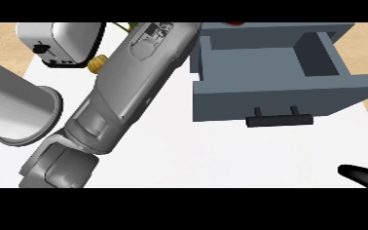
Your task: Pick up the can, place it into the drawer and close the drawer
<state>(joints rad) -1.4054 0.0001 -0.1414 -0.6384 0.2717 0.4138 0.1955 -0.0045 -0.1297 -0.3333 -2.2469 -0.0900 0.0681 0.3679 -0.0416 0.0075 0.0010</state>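
Only unreadable print on forearm point(115, 92)

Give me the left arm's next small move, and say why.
Probably draw the left forearm back toward the open drawer. Its hand lies past the view's upper edge, no can shows, and the part of the drawer's inside in view holds nothing. The right hand only peeks in at the lower right.

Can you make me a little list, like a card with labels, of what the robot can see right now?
drawer: blue-grey box drawer, pulled open, black bar handle in front
can: not visible
left arm: grey forearm reaching up across the white counter; hand hidden
right hand: black fingertip at lower right edge
back left: shiny silver toaster
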